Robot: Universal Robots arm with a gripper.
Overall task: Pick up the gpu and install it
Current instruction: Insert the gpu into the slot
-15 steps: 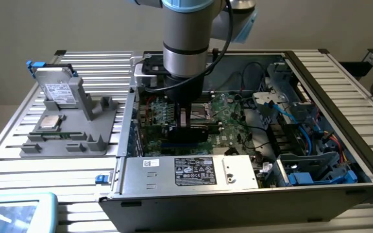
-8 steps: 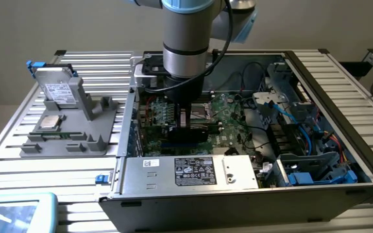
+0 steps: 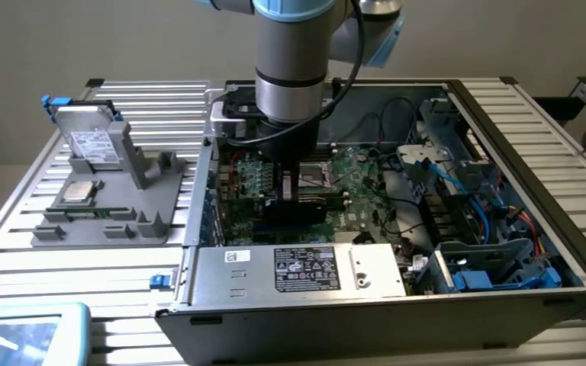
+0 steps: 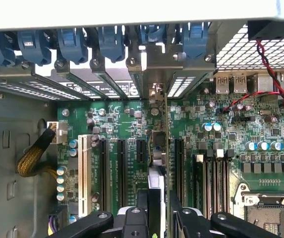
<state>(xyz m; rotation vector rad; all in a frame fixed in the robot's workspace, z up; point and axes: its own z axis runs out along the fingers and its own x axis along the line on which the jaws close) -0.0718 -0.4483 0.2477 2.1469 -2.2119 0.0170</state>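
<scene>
My gripper (image 3: 293, 183) reaches down into the open computer case (image 3: 517, 137), over the green motherboard (image 3: 359, 202). It is shut on the gpu (image 3: 298, 212), which stands on edge with its black face toward the exterior camera. In the wrist view the gpu (image 4: 156, 173) is seen edge-on between the black fingers (image 4: 142, 210), running toward the rear slot openings. My gripper (image 4: 159, 201) holds it over the row of black expansion slots (image 4: 122, 168). Whether the card's edge is seated in a slot is hidden.
Blue retention latches (image 4: 112, 42) line the case's rear wall. A grey fixture (image 3: 110, 221) at the exterior view's left holds a silver hard drive (image 3: 94, 141) and a CPU (image 3: 77, 192). The power supply (image 3: 308, 268) sits at the case front; blue cables (image 3: 476, 191) crowd the right.
</scene>
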